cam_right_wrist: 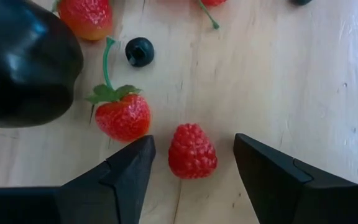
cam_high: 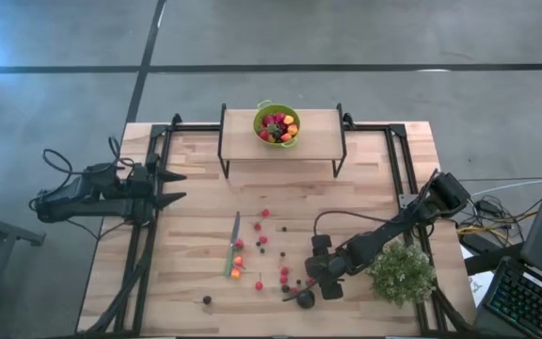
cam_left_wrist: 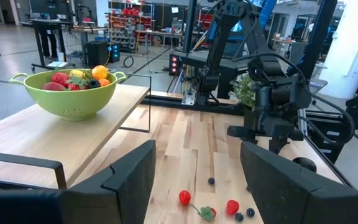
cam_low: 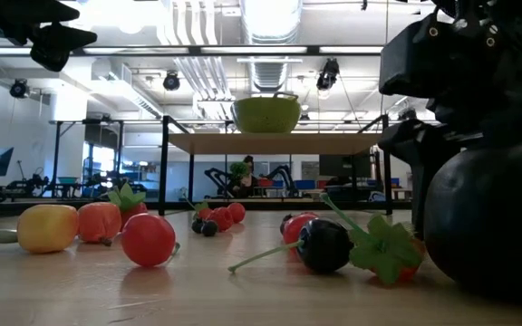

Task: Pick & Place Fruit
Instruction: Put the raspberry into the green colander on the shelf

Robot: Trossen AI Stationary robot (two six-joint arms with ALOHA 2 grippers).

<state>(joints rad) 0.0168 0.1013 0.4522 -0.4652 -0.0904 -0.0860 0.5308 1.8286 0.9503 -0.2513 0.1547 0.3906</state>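
Small fruit lies scattered on the wooden table (cam_high: 196, 160): red berries, dark ones and orange pieces (cam_high: 237, 272). A bigger dark round fruit (cam_high: 304, 298) lies near the front edge. My right gripper (cam_high: 316, 279) is low over the table and open. In the right wrist view its fingers (cam_right_wrist: 191, 165) stand on either side of a red raspberry (cam_right_wrist: 192, 151) without touching it. A strawberry (cam_right_wrist: 123, 115), a blueberry (cam_right_wrist: 140, 51) and the big dark fruit (cam_right_wrist: 23, 62) lie close by. My left gripper (cam_high: 172, 186) waits open at the table's left side.
A green colander (cam_high: 277, 123) holding fruit stands on a raised wooden shelf (cam_high: 318, 127) at the far edge. A green-handled knife (cam_high: 232, 245) lies left of centre. A bushy pale-green plant (cam_high: 403, 273) stands just right of my right gripper. Black rails run along both table sides.
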